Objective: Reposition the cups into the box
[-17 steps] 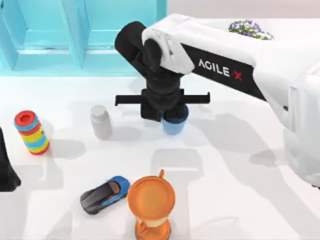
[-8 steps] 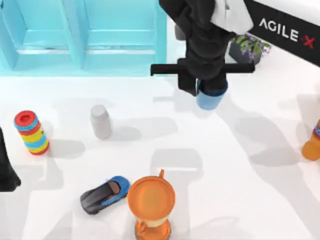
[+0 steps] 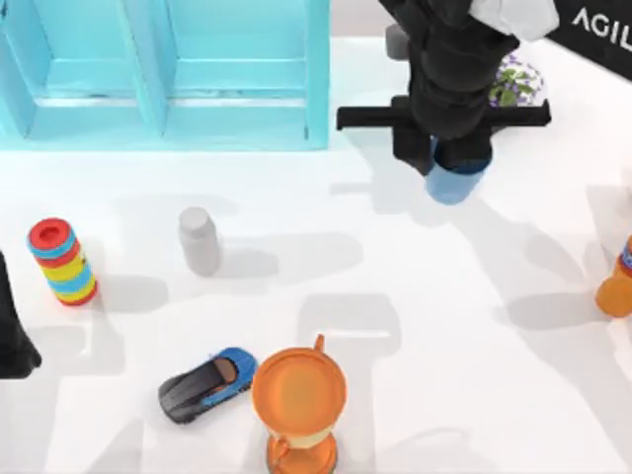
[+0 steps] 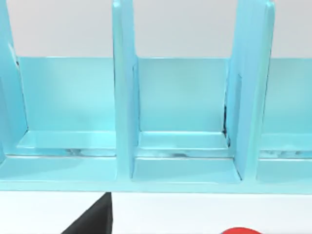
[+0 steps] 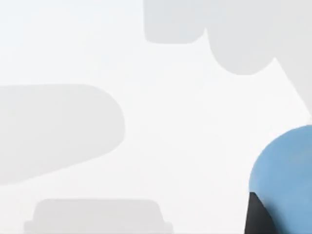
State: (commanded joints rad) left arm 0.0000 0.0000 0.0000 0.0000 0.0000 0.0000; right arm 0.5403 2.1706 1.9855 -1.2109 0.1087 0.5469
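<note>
My right gripper (image 3: 452,163) is shut on the bright blue cup (image 3: 456,184), which hangs above the table's back, right of centre. In the right wrist view the blue cup (image 5: 285,178) sits at the picture's edge beside a black fingertip (image 5: 254,218), with white table far beneath. The light blue box (image 3: 318,79), split into open compartments, stands at the back left, its right wall just left of the gripper. The left wrist view looks into the box (image 4: 124,97) and its dividers. My left arm (image 3: 12,331) is parked at the table's left edge.
A pale grey capped bottle (image 3: 199,240) stands left of centre. A stack of coloured rings (image 3: 62,262) is at the left. A blue-and-black toy car (image 3: 207,383) and a large orange vessel (image 3: 298,400) are at the front. A flower pot (image 3: 515,81) is at the back right, an orange object (image 3: 619,284) at the right edge.
My right gripper has lifted the blue cup off the table and carried it toward the back right. The left arm has not moved.
</note>
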